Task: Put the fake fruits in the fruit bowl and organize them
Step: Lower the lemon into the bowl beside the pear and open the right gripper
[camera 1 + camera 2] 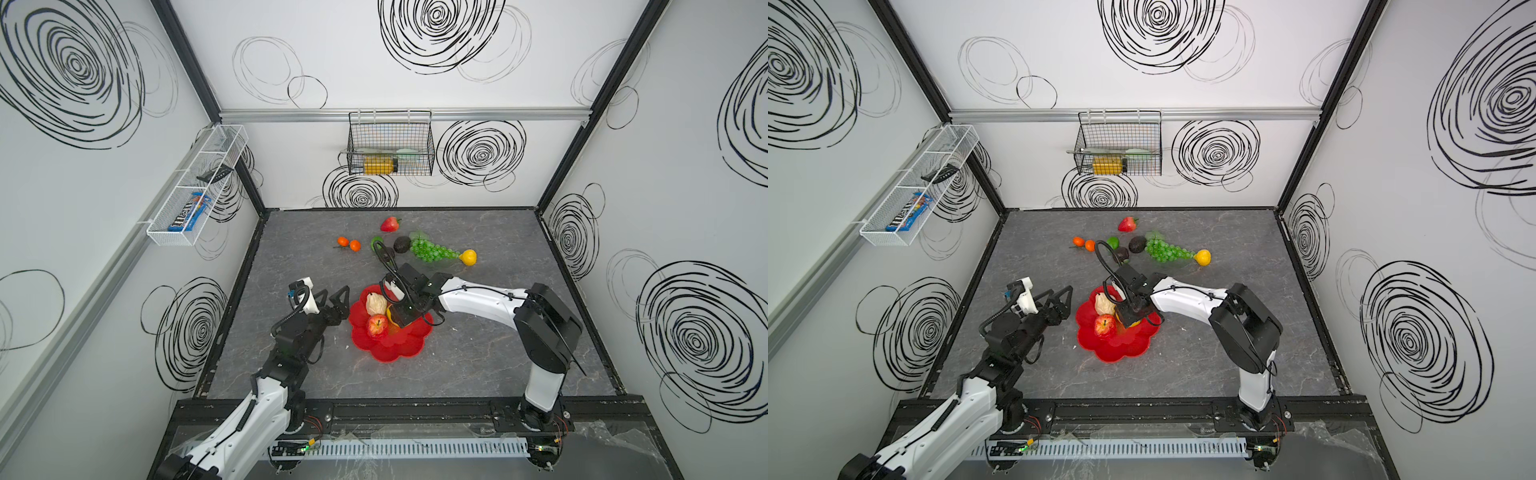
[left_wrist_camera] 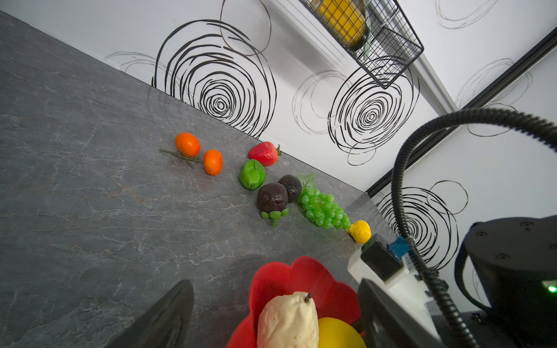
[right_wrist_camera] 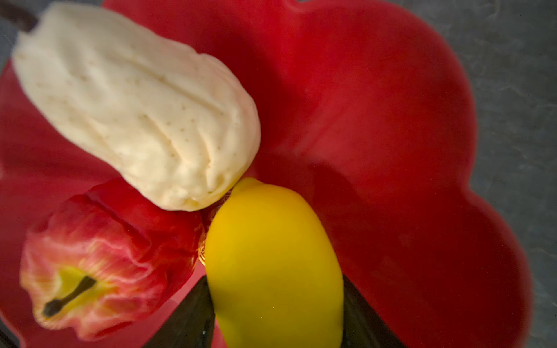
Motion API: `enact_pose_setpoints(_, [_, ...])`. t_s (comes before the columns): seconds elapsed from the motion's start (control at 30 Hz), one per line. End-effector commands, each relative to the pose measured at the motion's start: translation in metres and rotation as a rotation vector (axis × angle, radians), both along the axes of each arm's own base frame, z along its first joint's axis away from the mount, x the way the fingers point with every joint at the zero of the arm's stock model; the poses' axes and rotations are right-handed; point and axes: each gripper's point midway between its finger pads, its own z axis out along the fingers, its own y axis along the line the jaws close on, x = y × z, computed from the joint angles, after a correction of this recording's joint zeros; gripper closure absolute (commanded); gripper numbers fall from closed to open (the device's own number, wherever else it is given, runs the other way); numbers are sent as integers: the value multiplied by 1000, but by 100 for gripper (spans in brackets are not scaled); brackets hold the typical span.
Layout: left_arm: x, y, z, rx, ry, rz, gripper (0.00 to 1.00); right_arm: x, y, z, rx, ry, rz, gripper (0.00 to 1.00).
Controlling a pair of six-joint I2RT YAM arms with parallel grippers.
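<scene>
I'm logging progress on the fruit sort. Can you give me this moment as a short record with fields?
Bowl: red fruit bowl, mid-table
In bowl: cream lumpy piece, red apple, yellow pear
On table beyond bowl: two oranges, strawberry, lime, two dark fruits, green grapes, lemon
Left gripper: open, empty, beside bowl
Right gripper: over bowl, fingers flanking the pear; gripping or releasing unclear
</scene>
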Motion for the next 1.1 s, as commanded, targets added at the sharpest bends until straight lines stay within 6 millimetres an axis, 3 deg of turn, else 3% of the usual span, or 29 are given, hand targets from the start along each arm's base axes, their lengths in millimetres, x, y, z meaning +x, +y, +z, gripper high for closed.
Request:
enact_pose_setpoints(0.0, [3,3,17,-4,-56,14,10,5,1,-3,-21,-12,-4,36])
enact_pose_setpoints(0.23, [3,2,18,-6,-63,6,10,6,0,-1,-21,-21,-13,28])
enact_pose_setpoints(0.67, [3,2,17,-6,-61,7,10,10,-6,26,-8,-75,-32,17])
enact_pose_setpoints(0.87, [4,2,17,-6,-58,7,10,24,-18,69,14,-161,-66,12])
enact_pose_setpoints(1.07, [4,2,17,-7,-58,5,11,68,-57,128,80,-344,-197,10])
